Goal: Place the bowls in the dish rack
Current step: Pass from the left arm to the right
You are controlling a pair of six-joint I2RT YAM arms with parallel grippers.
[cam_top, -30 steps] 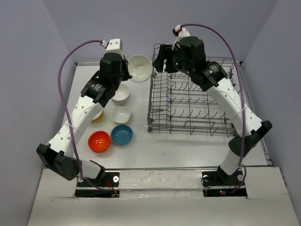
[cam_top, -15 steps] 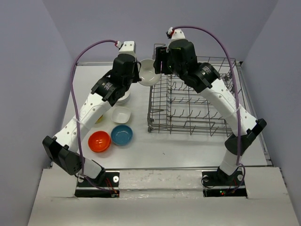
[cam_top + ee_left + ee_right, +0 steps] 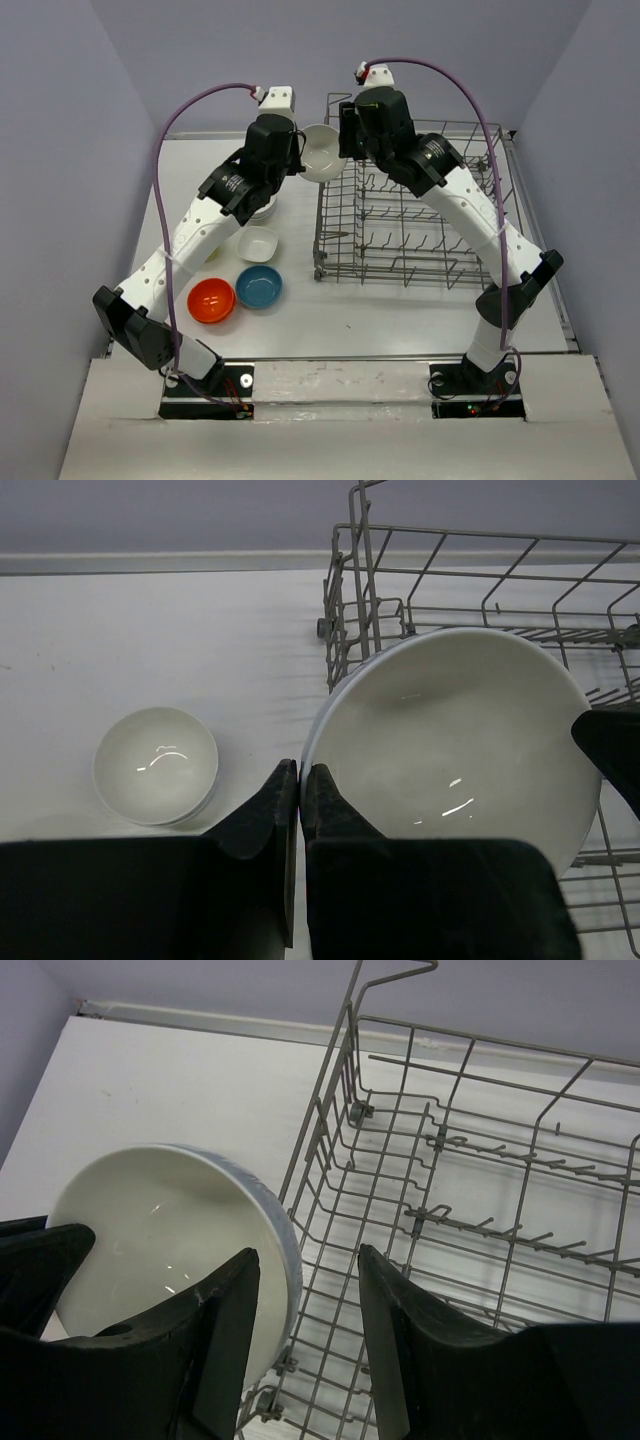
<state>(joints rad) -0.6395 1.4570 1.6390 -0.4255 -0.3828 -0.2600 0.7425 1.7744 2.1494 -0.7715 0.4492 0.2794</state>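
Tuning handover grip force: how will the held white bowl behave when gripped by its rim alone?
Likely rigid: the bowl holds its shape while pinched at one rim point by the left gripper. Probably slippery, since its glaze shows sharp highlights. Held by the rim alone, it may pivot in the left gripper.

Soft, even light in all 3 views — faint shadows, glints on the bowl [image 3: 470,750].
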